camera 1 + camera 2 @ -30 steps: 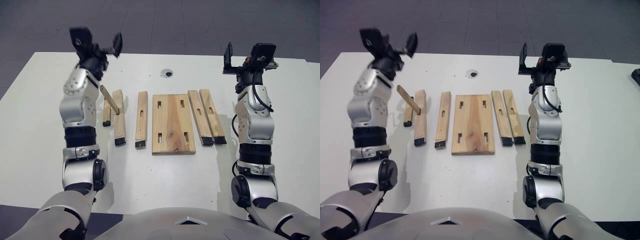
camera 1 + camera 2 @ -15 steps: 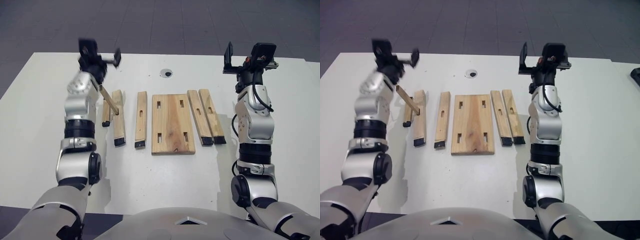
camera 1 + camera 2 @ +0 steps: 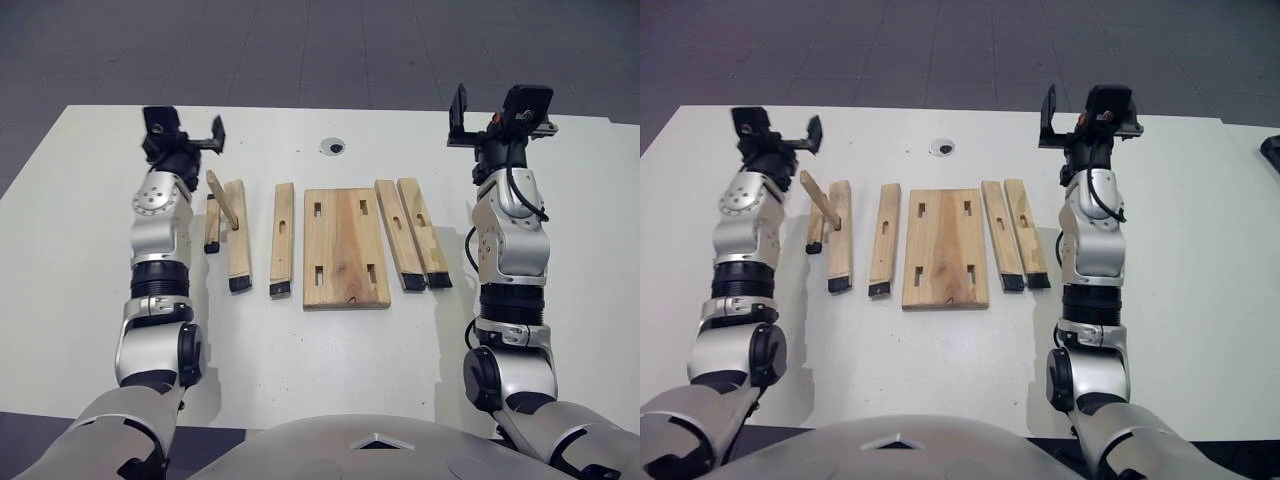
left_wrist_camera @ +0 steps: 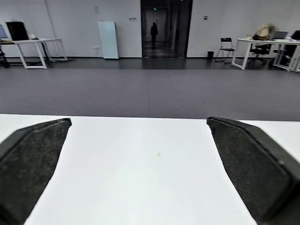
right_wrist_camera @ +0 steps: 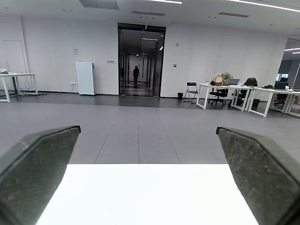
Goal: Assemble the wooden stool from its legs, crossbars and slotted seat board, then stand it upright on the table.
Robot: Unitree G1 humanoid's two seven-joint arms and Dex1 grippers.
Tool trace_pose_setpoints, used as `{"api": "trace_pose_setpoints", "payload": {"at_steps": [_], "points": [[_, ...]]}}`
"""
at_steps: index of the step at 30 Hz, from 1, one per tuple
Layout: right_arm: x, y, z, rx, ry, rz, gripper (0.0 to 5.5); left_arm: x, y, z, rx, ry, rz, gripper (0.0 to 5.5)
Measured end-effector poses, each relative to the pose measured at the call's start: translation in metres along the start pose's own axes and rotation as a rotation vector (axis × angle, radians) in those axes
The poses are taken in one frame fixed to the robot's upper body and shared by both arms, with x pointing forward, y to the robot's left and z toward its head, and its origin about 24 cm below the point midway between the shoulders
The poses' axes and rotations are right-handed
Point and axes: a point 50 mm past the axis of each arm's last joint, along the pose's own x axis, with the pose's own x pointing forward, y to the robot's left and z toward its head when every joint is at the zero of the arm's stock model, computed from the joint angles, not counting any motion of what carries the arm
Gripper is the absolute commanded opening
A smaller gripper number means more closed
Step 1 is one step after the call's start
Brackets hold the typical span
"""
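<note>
One grommet [image 3: 334, 146] beyond seat board [image 3: 345, 247]

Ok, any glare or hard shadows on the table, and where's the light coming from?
Left eye view: the table is evenly lit, no glare spots; the board and legs cast only thin, soft shadows. Right wrist view: ceiling strip lights show overhead, so light likely comes from above; the floor has a faint sheen.

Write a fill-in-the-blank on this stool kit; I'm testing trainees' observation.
The seat board has ___ slots.
To its right lie ___ legs side by side.
A tilted crossbar sticks up from a leg on the board's ___.
The left gripper and right gripper are both ___.
Missing: four, two, left, open.
</note>
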Motion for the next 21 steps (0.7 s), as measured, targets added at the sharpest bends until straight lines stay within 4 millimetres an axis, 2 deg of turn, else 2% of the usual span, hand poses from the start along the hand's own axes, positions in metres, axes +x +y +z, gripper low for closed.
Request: {"api": "trace_pose_setpoints", "payload": {"at_steps": [2,5,9,11,16,21], "points": [[0.000,0.000,0.000,-0.001,0.000,0.000,5.40,-0.010,0.009,0.017,0.001,-0.067,0.014,5.38],[-0.001,-0.001,-0.001,-0.003,0.003,-0.004,5.40,-0.032,0.009,0.036,0.000,-0.131,-0.048,5.38],[-0.007,-0.009,-0.005,-0.014,0.012,-0.027,5.40,-0.071,-0.004,0.041,-0.013,-0.108,-0.153,5.38],[-0.013,-0.017,-0.007,-0.024,0.012,-0.054,5.40,-0.100,-0.018,0.031,-0.012,-0.030,-0.226,5.38],[-0.028,-0.031,-0.011,-0.043,0.029,-0.105,5.40,-0.171,-0.043,-0.023,-0.049,0.306,-0.343,5.38],[-0.031,-0.030,-0.011,-0.045,0.037,-0.106,5.40,-0.196,-0.049,-0.048,-0.017,0.448,-0.354,5.38]]}}
